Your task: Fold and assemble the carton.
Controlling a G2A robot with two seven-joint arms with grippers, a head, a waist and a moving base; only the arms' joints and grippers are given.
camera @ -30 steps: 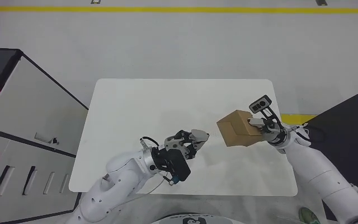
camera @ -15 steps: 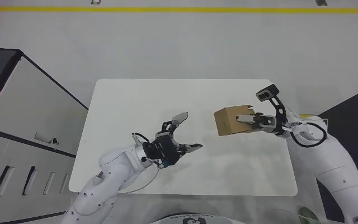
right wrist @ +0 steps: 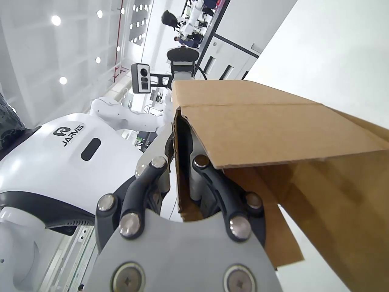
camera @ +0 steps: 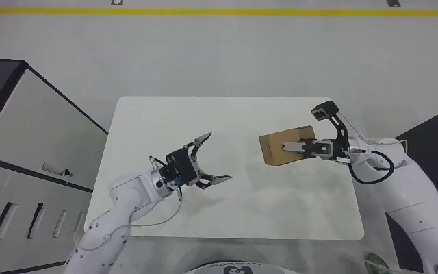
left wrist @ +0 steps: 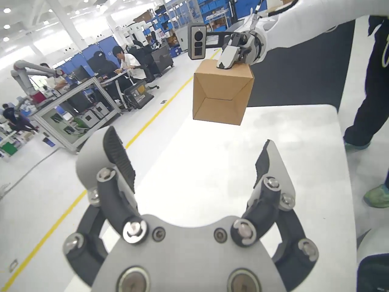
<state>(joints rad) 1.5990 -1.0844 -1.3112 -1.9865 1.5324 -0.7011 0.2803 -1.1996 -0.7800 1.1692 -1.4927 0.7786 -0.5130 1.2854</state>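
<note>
Carton: the carton [camera: 280, 147] is in the air, apparently clear of the white worktop [camera: 226, 123] beneath it.
Right pincer: the right pincer [right wrist: 182, 165] is clamped on one carton wall, at the open end.
Left pincer: the left pincer [left wrist: 188, 138] has its fingers spread wide and holds nothing. It is well apart from the carton and points straight at it.
Key relation: the carton's folded end [left wrist: 218, 104] faces the left pincer. Its long axis seems to run roughly from one pincer to the other.
Nearer arm: the right arm already holds the carton, so any pressing or tucking likely falls to the left.
Loose part: a loose flap [right wrist: 282, 238] hangs beside the gripped wall, not yet tucked in.
Hard to tell: whether the folded end is locked, and how the carton's far side and inside stand.
</note>
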